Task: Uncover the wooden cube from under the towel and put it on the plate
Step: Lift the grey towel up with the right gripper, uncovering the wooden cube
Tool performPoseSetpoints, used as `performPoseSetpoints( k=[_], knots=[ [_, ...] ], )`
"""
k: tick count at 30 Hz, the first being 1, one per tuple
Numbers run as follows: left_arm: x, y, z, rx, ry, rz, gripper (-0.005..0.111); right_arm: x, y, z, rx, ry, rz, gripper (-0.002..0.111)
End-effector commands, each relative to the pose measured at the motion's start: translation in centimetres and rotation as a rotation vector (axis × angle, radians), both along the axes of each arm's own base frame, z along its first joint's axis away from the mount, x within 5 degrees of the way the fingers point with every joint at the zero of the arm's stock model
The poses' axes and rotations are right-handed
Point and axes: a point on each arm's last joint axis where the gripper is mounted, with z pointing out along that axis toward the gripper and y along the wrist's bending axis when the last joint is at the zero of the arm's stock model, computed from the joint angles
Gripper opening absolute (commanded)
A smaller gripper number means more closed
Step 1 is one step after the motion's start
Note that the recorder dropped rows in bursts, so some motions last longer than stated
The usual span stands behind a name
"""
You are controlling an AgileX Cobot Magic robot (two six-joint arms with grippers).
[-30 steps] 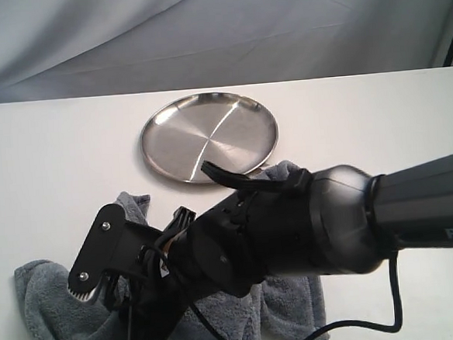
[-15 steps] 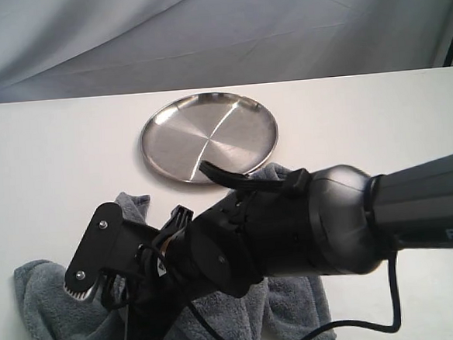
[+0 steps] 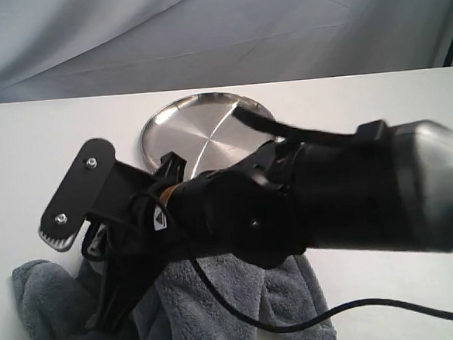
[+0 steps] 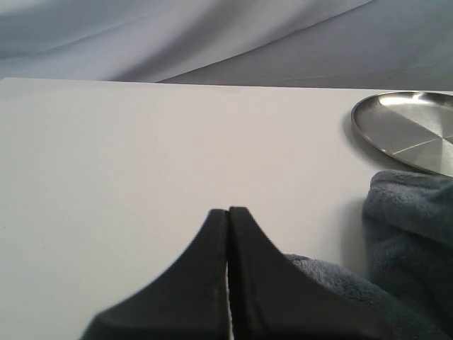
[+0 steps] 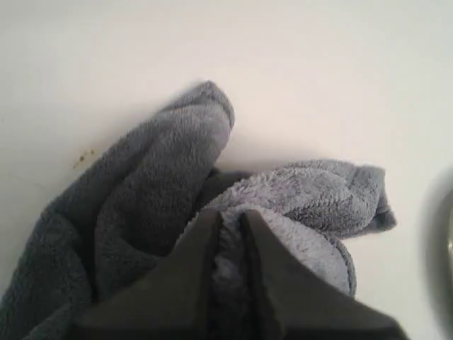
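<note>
Right gripper (image 5: 230, 216) is pinched almost shut on a raised fold of the towel (image 5: 156, 170), with fleece bunched between its fingers. Left gripper (image 4: 228, 212) hangs over the table (image 4: 106, 177), fingers pressed together with nothing between them. In the exterior view the towel lies crumpled on the near side of the table, its far edge just beside the plate (image 3: 200, 121), perhaps touching it; the right arm blocks that spot. The cube cannot be seen in any view.
</note>
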Motion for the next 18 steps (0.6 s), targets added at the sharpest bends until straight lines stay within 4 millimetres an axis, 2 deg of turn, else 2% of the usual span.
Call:
performPoseSetpoints(
  k=[1,10,18],
  knots=[
    [0.0,0.0,0.0,0.004,-0.013,-0.005,0.000,-0.5,-0.9,3.8,0.098,-0.062,-0.004,0.000],
    [0.0,0.0,0.0,0.004,-0.013,-0.005,0.000,-1.8,-3.1,9.6,0.244,-0.153,-0.009,0.000],
    [0.0,0.0,0.0,0.004,-0.013,-0.005,0.000,-2.5,-4.8,13.9,0.418,-0.277,-0.044,0.000]
  ],
)
